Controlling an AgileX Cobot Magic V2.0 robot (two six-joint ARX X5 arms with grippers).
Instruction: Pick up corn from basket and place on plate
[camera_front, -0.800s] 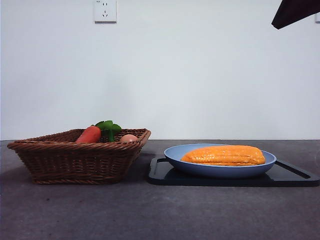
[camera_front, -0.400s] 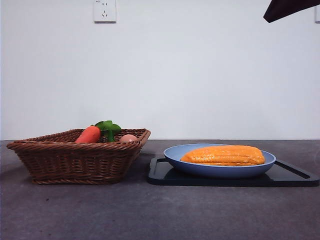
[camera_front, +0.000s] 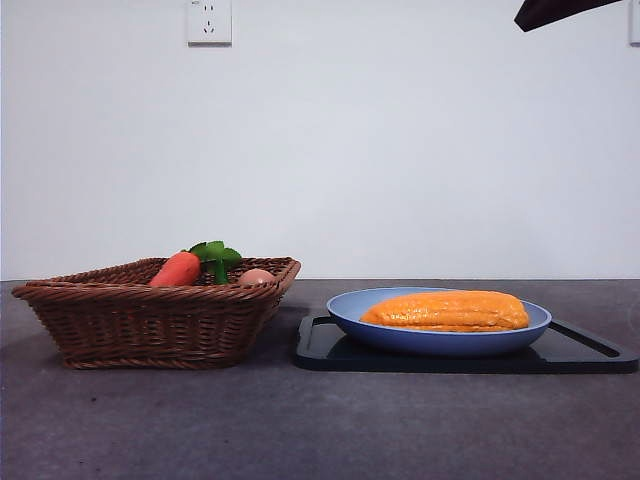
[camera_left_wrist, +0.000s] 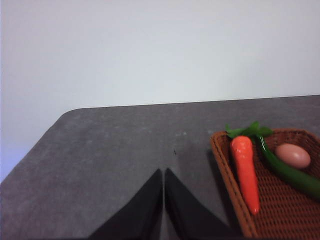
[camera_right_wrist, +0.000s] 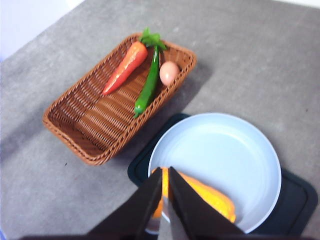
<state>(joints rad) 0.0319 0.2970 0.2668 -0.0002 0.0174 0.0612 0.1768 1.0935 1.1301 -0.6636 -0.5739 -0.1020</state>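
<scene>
The orange-yellow corn (camera_front: 445, 311) lies lengthwise in the light-blue plate (camera_front: 440, 342), free of any gripper. From the right wrist view the corn (camera_right_wrist: 210, 197) rests in the near part of the plate (camera_right_wrist: 225, 150), partly hidden behind my right gripper (camera_right_wrist: 167, 172), which hovers high above it, shut and holding nothing. In the front view only a black tip of that arm (camera_front: 555, 12) shows at the top right corner. The brown wicker basket (camera_front: 150, 320) stands left of the plate. My left gripper (camera_left_wrist: 163, 172) is shut and held over bare table beside the basket (camera_left_wrist: 230, 185).
The plate sits on a flat black tray (camera_front: 590, 355). In the basket (camera_right_wrist: 95, 120) lie a red-orange carrot (camera_right_wrist: 125, 67), a long green pepper (camera_right_wrist: 148, 85) and a tan egg (camera_right_wrist: 169, 73). A wall stands close behind the table.
The black arm tip at the top right has risen and slid slightly left, so less of it shows. Corn, plate and basket have not moved.
</scene>
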